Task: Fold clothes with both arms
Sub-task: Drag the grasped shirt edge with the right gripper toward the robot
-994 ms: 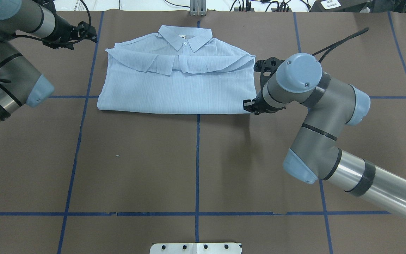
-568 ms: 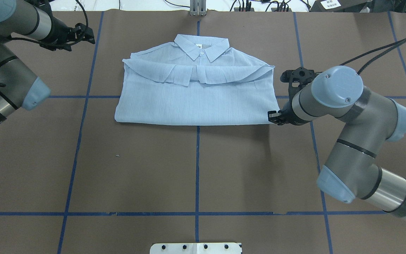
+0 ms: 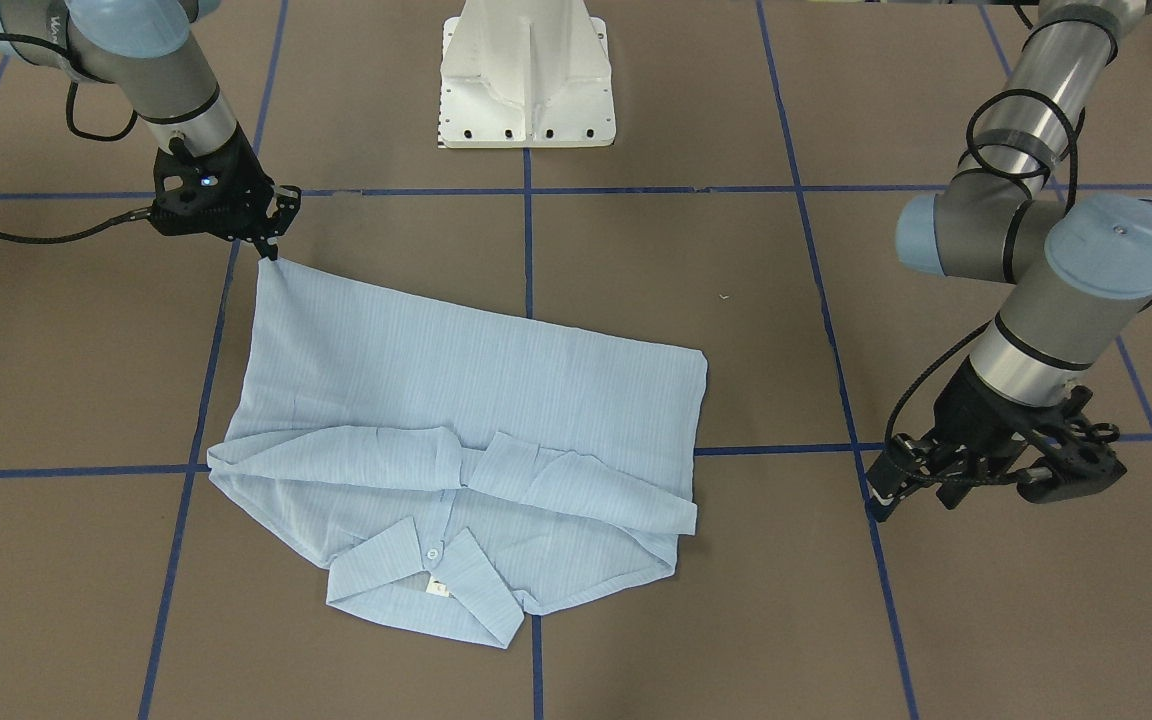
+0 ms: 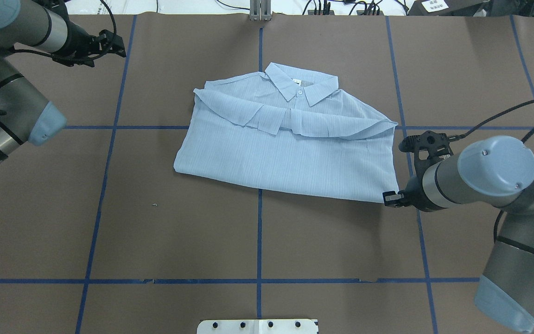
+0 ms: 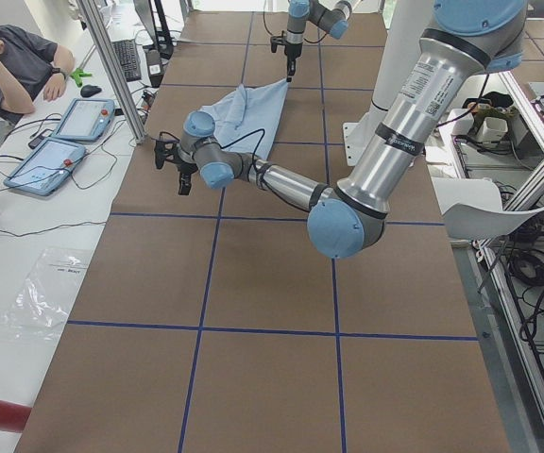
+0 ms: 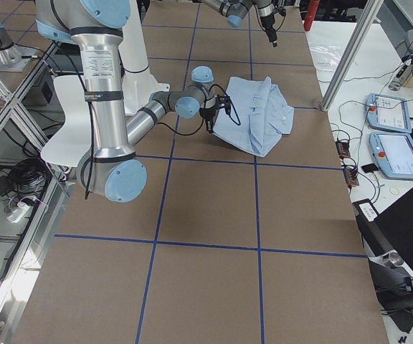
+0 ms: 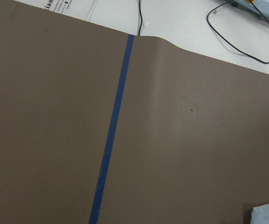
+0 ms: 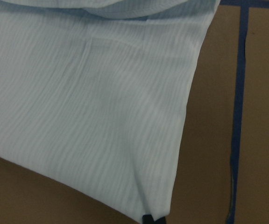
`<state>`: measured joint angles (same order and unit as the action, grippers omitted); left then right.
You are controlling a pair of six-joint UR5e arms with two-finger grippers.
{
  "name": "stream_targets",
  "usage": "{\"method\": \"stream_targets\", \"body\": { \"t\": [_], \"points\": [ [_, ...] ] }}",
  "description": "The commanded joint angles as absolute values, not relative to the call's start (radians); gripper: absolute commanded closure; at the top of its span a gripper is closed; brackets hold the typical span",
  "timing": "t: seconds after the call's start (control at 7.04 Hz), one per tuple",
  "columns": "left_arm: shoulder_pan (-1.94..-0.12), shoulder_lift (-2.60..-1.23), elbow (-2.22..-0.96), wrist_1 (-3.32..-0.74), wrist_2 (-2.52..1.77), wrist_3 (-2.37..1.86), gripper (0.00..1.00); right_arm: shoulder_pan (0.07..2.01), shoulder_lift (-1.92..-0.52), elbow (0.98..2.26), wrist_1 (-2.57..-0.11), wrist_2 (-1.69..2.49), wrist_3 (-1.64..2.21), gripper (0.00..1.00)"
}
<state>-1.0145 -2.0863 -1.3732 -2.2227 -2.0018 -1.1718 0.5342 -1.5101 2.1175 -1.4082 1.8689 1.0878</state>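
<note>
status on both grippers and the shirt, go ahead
Right gripper shut on shirt corner. Left gripper off the shirt, holding nothing. Shirt part-folded, lying skewed. Nothing in the way.

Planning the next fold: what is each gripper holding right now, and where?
The right gripper pinches the shirt at its near right corner; the left gripper holds nothing.

The shirt (image 4: pixel 285 153) has slid across the desk (image 4: pixel 202 241) toward the robot's right and nearer the robot, turning so its hem slants. The collar (image 4: pixel 301 86), which straddled the centre tape line (image 4: pixel 260 232), now lies right of it. The right gripper (image 4: pixel 389 198), fingers seemingly pinched on the hem corner, has drawn back with it.
</note>
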Motion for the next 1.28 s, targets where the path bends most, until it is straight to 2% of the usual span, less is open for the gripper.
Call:
{"method": "stream_targets", "body": {
  "t": [0.0, 1.14],
  "points": [
    [-1.014, -2.086, -1.379, -2.223, -2.002, -1.172, 0.07, 0.447, -1.574, 2.187, -1.408, 1.868, 1.098, 1.00],
    [-1.008, -2.056, -1.419, -2.224, -2.000, -1.170, 0.06, 0.282, -1.654, 2.212, -1.408, 1.861, 1.103, 1.00]
  ]
}}
